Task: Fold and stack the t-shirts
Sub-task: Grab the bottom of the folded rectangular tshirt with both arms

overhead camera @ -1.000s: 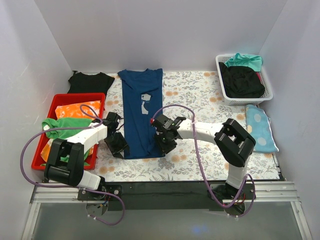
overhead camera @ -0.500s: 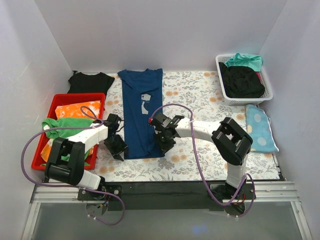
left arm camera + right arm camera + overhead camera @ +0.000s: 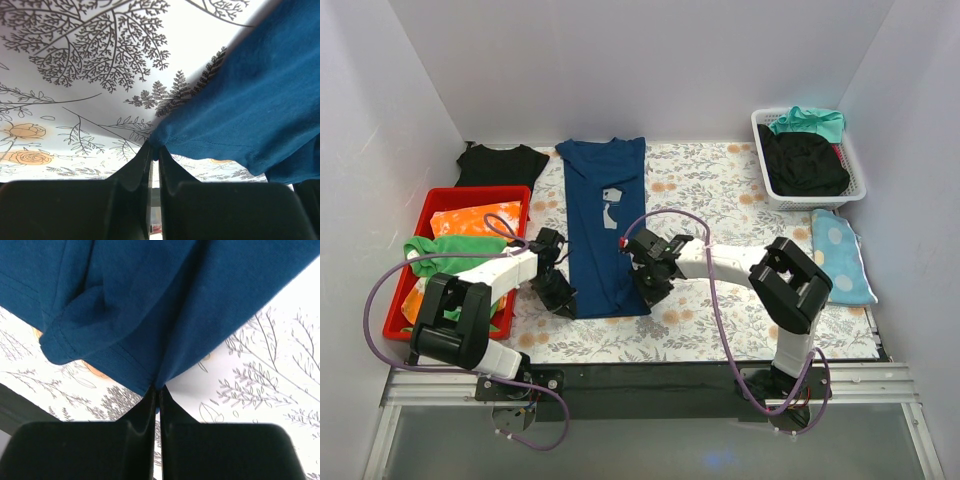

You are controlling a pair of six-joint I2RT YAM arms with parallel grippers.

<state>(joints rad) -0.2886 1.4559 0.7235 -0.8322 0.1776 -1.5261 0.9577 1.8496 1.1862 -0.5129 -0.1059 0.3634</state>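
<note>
A floral cloth (image 3: 720,190) covers the worktop. A red bin (image 3: 480,193) sits at its left, a white basket (image 3: 815,201) at the back right, and a dotted pale-blue towel (image 3: 840,255) lies just in front of the basket.

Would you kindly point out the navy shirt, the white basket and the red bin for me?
navy shirt (image 3: 595,250), top view, plain cloth below the print
white basket (image 3: 815,201), top view, near rim
red bin (image 3: 480,192), top view, far rim
</note>
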